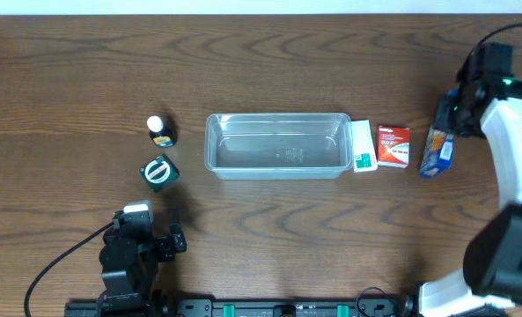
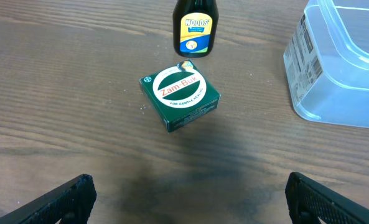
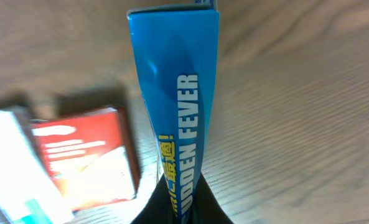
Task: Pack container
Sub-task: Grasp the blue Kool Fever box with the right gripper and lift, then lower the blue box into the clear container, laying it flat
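The clear plastic container (image 1: 278, 145) lies empty at the table's middle; its corner shows in the left wrist view (image 2: 340, 68). My right gripper (image 1: 445, 123) is shut on a blue box (image 1: 437, 151) at the far right, held on edge; the box runs up from between the fingers (image 3: 179, 211) in the right wrist view (image 3: 175, 93). My left gripper (image 1: 168, 242) is open and empty near the front left, its fingertips wide apart (image 2: 187, 199). A green Zam-Buk box (image 2: 180, 98) and a small dark bottle (image 2: 195, 28) sit ahead of it.
A white-and-green box (image 1: 363, 146) lies against the container's right end, with a red box (image 1: 393, 146) beside it; both show blurred in the right wrist view (image 3: 84, 155). The green box (image 1: 158, 172) and bottle (image 1: 160, 130) stand left of the container.
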### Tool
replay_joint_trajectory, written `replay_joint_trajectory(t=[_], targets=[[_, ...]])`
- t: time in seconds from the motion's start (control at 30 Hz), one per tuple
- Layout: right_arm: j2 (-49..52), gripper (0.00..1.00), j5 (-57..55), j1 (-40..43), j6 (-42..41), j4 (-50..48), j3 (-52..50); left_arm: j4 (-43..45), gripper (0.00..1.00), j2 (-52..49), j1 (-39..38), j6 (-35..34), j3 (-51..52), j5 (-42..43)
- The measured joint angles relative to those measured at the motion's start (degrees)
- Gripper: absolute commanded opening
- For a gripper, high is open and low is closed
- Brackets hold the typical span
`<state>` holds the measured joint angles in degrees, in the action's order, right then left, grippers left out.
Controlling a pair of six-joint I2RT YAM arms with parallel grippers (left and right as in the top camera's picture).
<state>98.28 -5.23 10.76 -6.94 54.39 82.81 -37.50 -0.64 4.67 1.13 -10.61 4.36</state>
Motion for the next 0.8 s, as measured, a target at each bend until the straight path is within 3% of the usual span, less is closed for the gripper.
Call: replay_joint_trajectory(t=[0.17,0.37,0.57,0.8], targets=[[-10.5,0.01,4.7,-5.0,2.9,-0.2,5.7,0.0,0.98,0.0,0.0,0.0,0.0,0.0],[-18.5,0.01,13.9,-20.0,16.1,-1.5,7.5,0.0,0.98,0.0,0.0,0.0,0.0,0.0],[-15.1,0.01,15.8,-34.7,33.3,-1.6,7.5,0.0,0.98,0.0,0.0,0.0,0.0,0.0],[-7.0,0.01,9.5,-41.1,51.7,-3.9,7.5,0.0,0.98,0.0,0.0,0.0,0.0,0.0]])
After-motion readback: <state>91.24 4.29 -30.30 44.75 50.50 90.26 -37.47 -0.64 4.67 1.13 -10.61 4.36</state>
